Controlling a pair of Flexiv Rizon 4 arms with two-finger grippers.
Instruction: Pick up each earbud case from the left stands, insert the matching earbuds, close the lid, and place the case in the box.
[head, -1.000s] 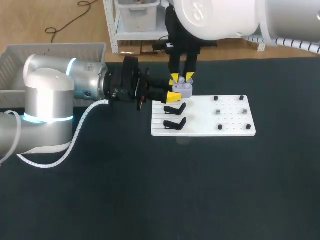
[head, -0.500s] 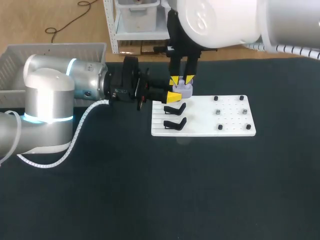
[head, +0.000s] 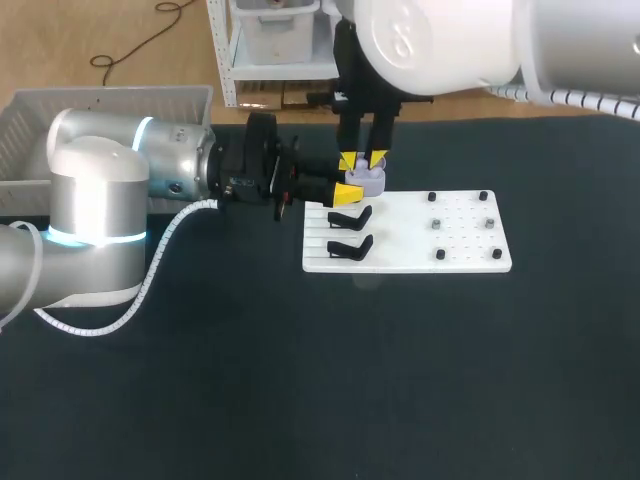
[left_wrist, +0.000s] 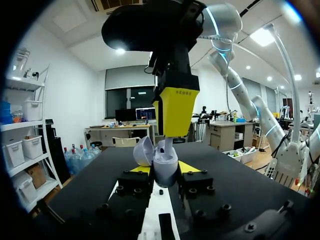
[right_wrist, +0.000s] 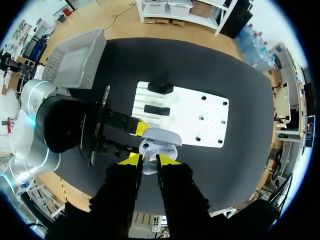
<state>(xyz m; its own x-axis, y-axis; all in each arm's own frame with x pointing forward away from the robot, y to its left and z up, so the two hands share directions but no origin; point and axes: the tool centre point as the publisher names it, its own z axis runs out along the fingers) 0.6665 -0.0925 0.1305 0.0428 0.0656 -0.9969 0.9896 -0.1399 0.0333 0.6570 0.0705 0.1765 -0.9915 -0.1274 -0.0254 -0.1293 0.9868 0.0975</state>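
Observation:
My left gripper (head: 348, 190) comes in from the left, shut on the body of a lavender earbud case (head: 366, 179) held above the far left corner of the white board (head: 410, 262). The case (left_wrist: 165, 166) stands between its yellow tips with the lid (left_wrist: 143, 151) swung open. From straight above, my right gripper (head: 364, 159) hangs at the case's mouth, shut on a small white earbud (left_wrist: 162, 145). Seen past the right gripper (right_wrist: 147, 160), the open case (right_wrist: 159, 138) lies just ahead of its fingertips.
Two empty black stands (head: 349, 217) (head: 349, 247) sit on the board's left side. Several small dark pegs or earbuds (head: 437, 224) dot its right side. A white basket (head: 100, 105) stands at the table's far left.
My right gripper has sunk a little toward the open case and shifted slightly left. The left arm and the case have stayed still.

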